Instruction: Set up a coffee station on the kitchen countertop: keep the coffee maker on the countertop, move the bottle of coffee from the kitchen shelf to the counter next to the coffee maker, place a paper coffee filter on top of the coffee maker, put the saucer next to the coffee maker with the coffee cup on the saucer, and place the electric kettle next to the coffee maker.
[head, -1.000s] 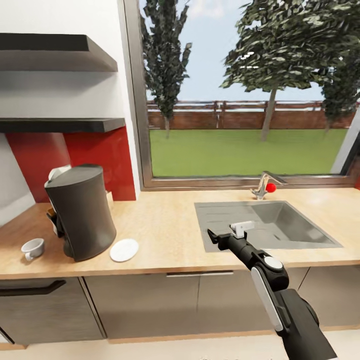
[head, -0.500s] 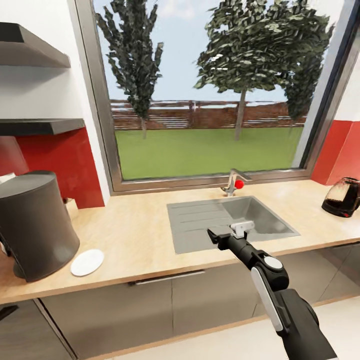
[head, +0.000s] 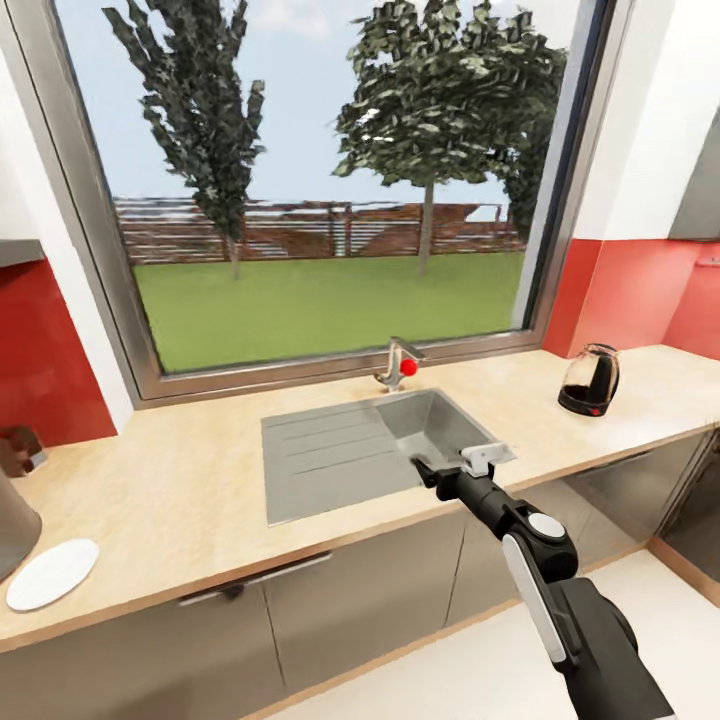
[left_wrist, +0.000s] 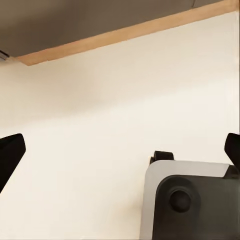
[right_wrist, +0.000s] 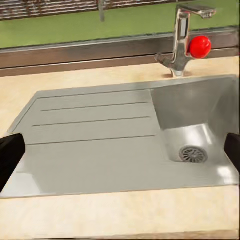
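Note:
The electric kettle (head: 590, 380), dark glass on a black base, stands on the countertop (head: 180, 490) at the far right. At the far left lies the white saucer (head: 52, 573), beside the dark edge of the coffee maker (head: 10, 520). My right gripper (head: 455, 462) hovers open and empty over the front rim of the sink (head: 330, 455); the right wrist view looks down on the sink (right_wrist: 100, 145) between the spread fingertips (right_wrist: 10, 152). My left gripper (left_wrist: 120, 150) is open above pale floor, fingertips (left_wrist: 11, 150) far apart. Cup, coffee bottle and filter are out of view.
A faucet (head: 398, 362) with a red knob (right_wrist: 200, 46) stands behind the sink under a wide window. A small brown object (head: 22, 450) sits against the red backsplash at left. Grey cabinets (head: 350, 600) run below the counter. Part of the robot's base (left_wrist: 192, 200) lies under the left gripper.
The head view has swung to the right: coffee maker, cup and shelves slid off to the left and the kettle came into view. The right arm holds the same pose.

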